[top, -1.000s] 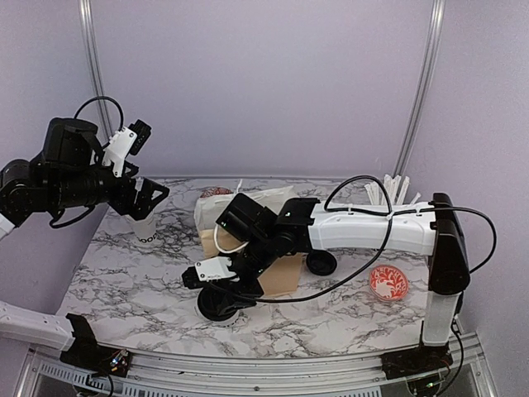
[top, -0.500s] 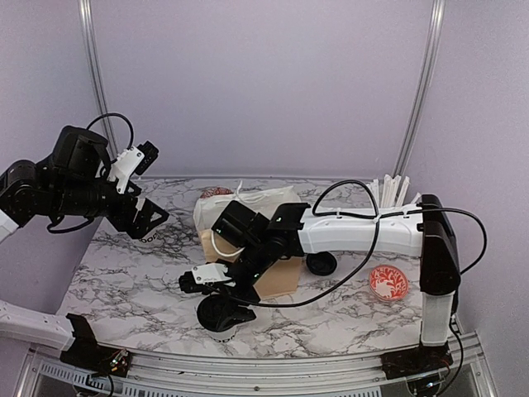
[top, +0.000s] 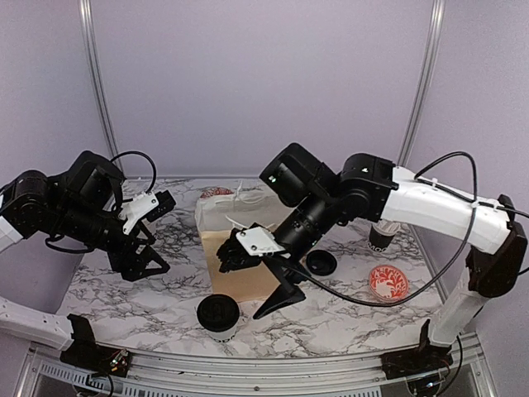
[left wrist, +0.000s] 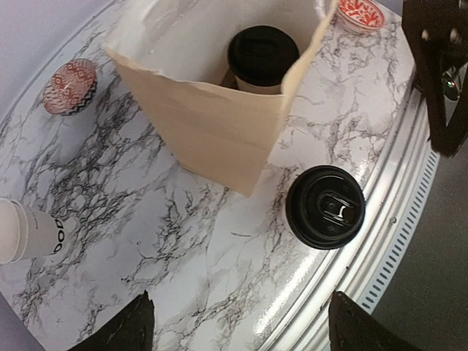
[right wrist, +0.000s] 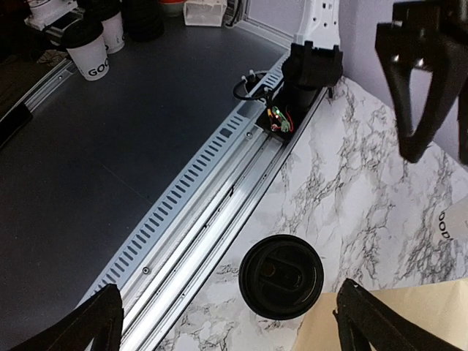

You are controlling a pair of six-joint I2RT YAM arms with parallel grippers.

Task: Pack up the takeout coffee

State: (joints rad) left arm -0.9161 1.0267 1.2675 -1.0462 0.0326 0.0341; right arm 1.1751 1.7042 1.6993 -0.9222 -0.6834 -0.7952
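Note:
One takeout coffee with a black lid stands alone near the front edge, also seen as the cup and the cup. A second coffee cup sits inside the open paper bag. A third white cup stands at the far left, hidden behind the left arm in the top view. My right gripper hovers open above the front cup, holding nothing. My left gripper hangs open over bare table to the left of the bag.
A loose black lid lies right of the bag. Red-patterned bowls sit at the right and at the back. A dark cup of white sticks stands behind the right arm. The table's front rail runs close to the front cup.
The right gripper opened, let go of the front cup and lifted up to the right. The left arm left the far-left cup and swung down toward the table's middle.

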